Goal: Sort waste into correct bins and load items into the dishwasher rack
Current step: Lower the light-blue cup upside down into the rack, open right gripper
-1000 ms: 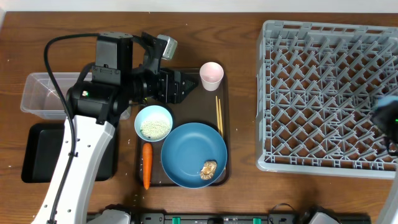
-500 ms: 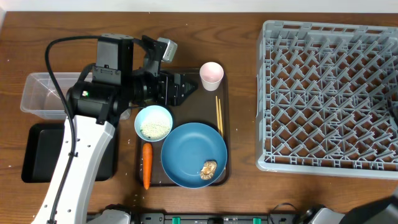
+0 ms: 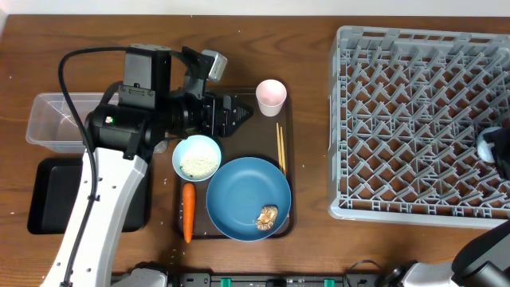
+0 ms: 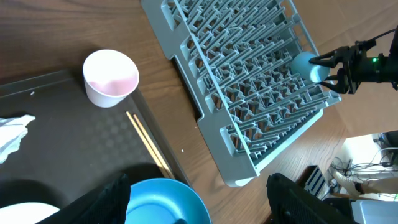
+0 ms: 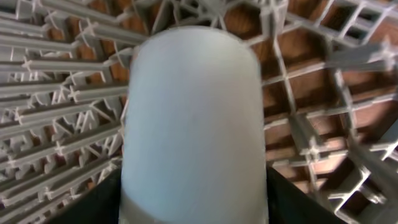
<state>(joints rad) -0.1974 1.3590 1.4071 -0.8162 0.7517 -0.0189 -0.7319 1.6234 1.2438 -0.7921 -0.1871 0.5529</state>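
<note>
1 item in hand — right gripper (image 4: 324, 67) clamped on the light-blue cup (image 5: 193, 118), dishwasher rack (image 3: 398, 119) pegs right beneath it, probably to seat the cup between them | left gripper (image 3: 237, 112) spread wide, empty, pale-pink cup (image 3: 271, 96) just ahead — crumpled wrapper (image 4: 12, 134) off to its side, likely next.

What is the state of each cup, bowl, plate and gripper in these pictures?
left gripper: open, empty.
right gripper: shut on the light-blue cup.
light-blue cup: gripped, over the dishwasher rack.
pink cup: upright, empty, on the brown tray.
small bowl: upright, holding rice.
blue plate: lying flat, one brown food scrap on it.
</note>
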